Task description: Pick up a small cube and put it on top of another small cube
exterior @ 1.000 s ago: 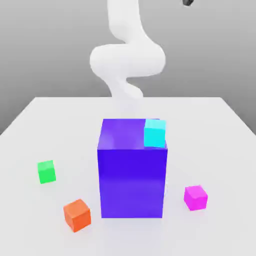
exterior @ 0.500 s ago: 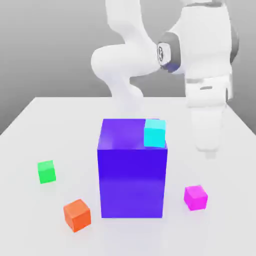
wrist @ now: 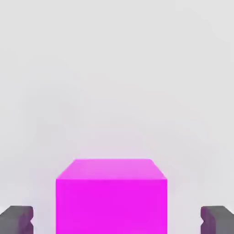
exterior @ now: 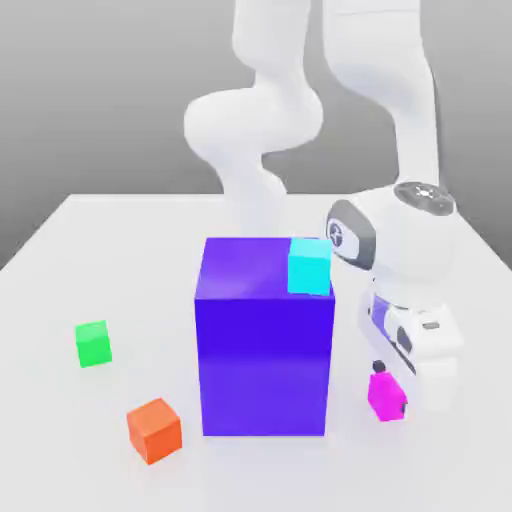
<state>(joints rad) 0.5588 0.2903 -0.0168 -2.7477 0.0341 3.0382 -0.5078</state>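
Exterior view
- Arm: the white arm (exterior: 400, 130) comes down from the top on the exterior view's right; its wrist bends low over the table (exterior: 60, 260), with the hand pointing down beside the blue block (exterior: 265, 360).
- Gripper: the gripper (exterior: 385, 385) sits right at the pink cube (exterior: 385, 397); one dark fingertip (exterior: 378, 367) shows just above the cube's top edge, and the white hand body covers the cube's far right side. Whether the fingers press the cube cannot be told from here.
- Pink cube: on the table, near the block's lower right corner, apart from the block.
- Green cube: the green cube (exterior: 93, 343) rests on the table on the exterior view's left, well apart from the pink cube, with the block between them.
- Other things: a cyan cube (exterior: 310, 266) sits on the block's top at its right front corner; an orange cube (exterior: 154, 430) lies on the table near the block's lower left corner.
- In the way: the tall block stands between the gripper and the green cube.

Hand view
- Gripper: the gripper (wrist: 117, 221) is spread wider than the cube; grey fingertips (wrist: 18, 219) stand on either side with a clear gap to the cube's faces, touching nothing.
- Pink cube: the pink cube (wrist: 111, 196) lies centred between the fingers on the bare white table (wrist: 117, 68).
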